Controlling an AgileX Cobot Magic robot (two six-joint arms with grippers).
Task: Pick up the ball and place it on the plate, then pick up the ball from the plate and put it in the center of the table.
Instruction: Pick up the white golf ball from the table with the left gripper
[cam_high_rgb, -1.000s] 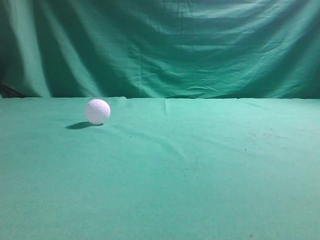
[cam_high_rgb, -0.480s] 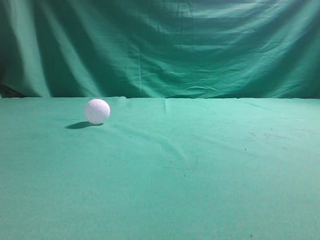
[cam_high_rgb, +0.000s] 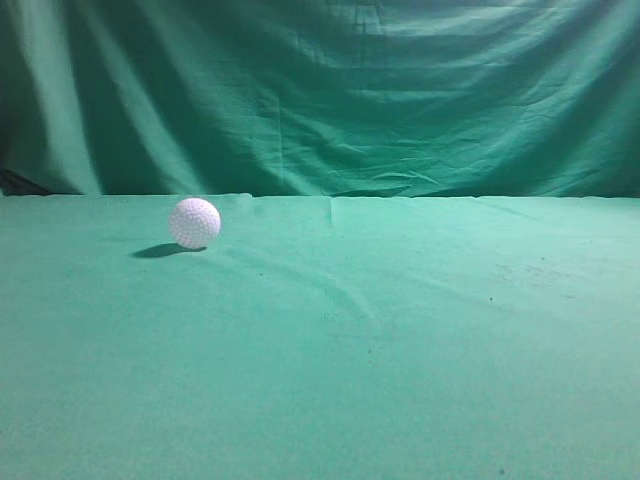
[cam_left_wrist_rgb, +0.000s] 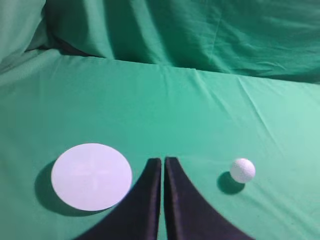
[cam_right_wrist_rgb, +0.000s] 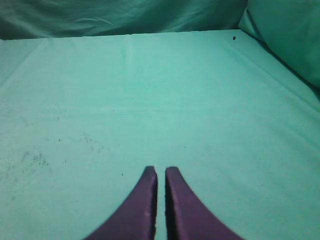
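The white dimpled ball (cam_high_rgb: 195, 222) rests on the green table (cam_high_rgb: 400, 340) at the far left in the exterior view. It also shows in the left wrist view (cam_left_wrist_rgb: 242, 170), to the right of my left gripper (cam_left_wrist_rgb: 163, 161). A round pale plate (cam_left_wrist_rgb: 91, 176) lies on the cloth to the left of that gripper. The left gripper is shut and empty, above the cloth between plate and ball. My right gripper (cam_right_wrist_rgb: 161, 171) is shut and empty over bare cloth. Neither gripper nor the plate shows in the exterior view.
A draped green curtain (cam_high_rgb: 320, 90) hangs behind the table's far edge. In the right wrist view the table's right edge (cam_right_wrist_rgb: 280, 65) runs along folded green cloth. Faint dark specks (cam_right_wrist_rgb: 35, 160) mark the table cloth.
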